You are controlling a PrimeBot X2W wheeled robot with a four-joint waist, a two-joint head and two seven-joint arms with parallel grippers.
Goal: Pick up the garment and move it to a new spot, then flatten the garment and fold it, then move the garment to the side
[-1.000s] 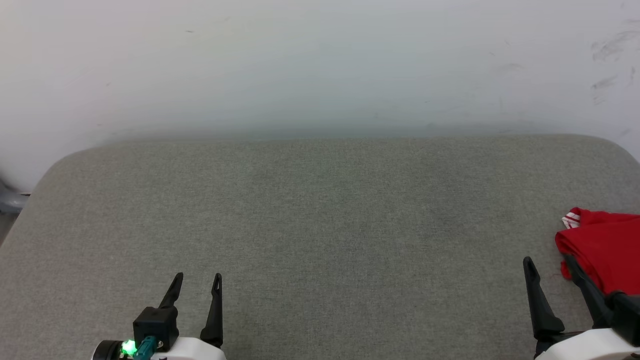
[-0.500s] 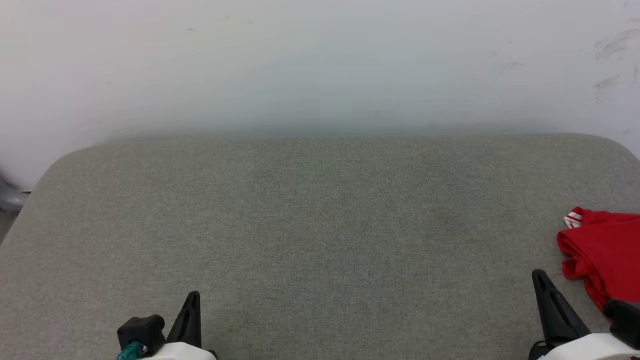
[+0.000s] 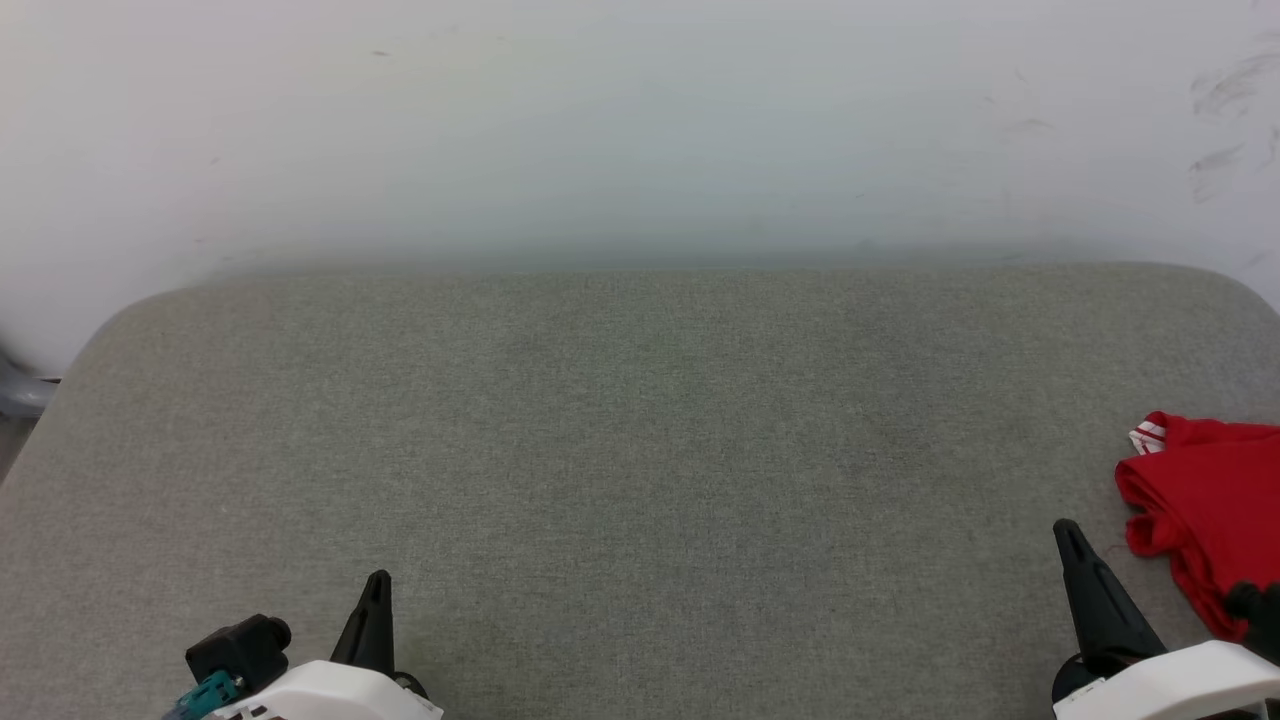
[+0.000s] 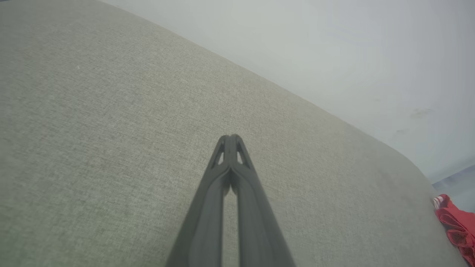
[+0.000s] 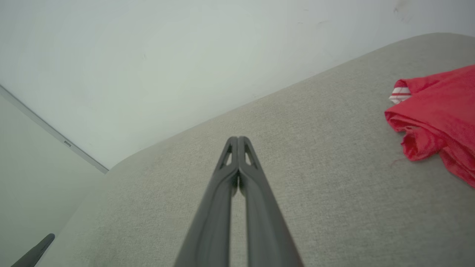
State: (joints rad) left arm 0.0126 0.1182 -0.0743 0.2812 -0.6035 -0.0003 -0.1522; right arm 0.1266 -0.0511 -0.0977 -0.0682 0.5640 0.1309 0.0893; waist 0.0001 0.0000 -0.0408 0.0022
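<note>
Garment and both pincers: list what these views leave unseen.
- Garment: cut off by the right edge in the head, left wrist and right wrist views. It lies bunched, so its own folds hide its front and full shape.
- Left pincer: its base is cut off by the head view's bottom edge.
- Right pincer: its base is likewise cut off in the head view.

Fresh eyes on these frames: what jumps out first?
The garment, a bright red crumpled heap with a bit of striped trim, lying at the right edge of the grey fabric surface. Then the left gripper and the right gripper, both shut on nothing, raised over the near edge, the right one beside the garment.
</note>
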